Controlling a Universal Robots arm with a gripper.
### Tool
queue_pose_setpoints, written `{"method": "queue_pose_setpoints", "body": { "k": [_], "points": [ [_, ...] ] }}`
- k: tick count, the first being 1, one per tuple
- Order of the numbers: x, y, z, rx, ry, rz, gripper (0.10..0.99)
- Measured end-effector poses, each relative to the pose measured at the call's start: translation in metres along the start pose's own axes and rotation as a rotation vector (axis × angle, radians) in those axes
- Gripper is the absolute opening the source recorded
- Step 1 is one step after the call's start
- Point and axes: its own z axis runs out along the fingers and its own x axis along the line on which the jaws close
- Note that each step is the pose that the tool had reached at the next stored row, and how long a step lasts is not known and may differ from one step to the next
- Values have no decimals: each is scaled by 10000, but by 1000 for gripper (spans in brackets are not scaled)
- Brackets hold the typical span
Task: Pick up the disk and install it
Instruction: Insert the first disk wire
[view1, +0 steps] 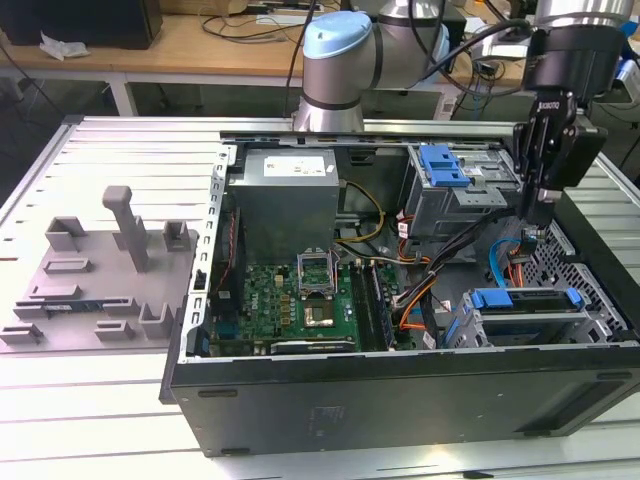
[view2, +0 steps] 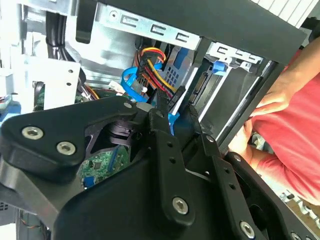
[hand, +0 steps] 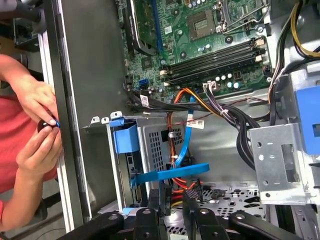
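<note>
The disk (view1: 527, 312) lies flat in the lower drive bay at the exterior view's right end of the open computer case, with its blue carrier bracket (view1: 525, 297) along the top edge. In the first wrist view the bracket (hand: 170, 175) shows as a blue bar just ahead of my gripper (hand: 171, 200). My gripper (view1: 530, 228) hangs fingers down beside that bay, over the cables. Its fingers (hand: 192, 205) stand slightly apart; cables show through the gap and nothing is held. The second wrist view shows the gripper (view2: 179, 117) pointing at the cables beside the bay.
Orange, black and blue cables (view1: 440, 280) run beside the bay. An upper drive cage with a blue latch (view1: 445, 165) stands behind it. A person's hands (hand: 35, 100) hold a small dark item at the case wall. A grey fixture plate with a post (view1: 125, 225) lies at the left.
</note>
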Motion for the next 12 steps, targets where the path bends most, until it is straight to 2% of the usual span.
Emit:
{"method": "queue_pose_setpoints", "body": {
  "k": [5,8,11,12],
  "points": [
    [-24,-2,42,22,97,9,322],
    [-35,-1,62,75,141,37,322],
    [-40,27,80,166,174,88,322],
    [-41,52,91,244,195,133,322]
  ]
}}
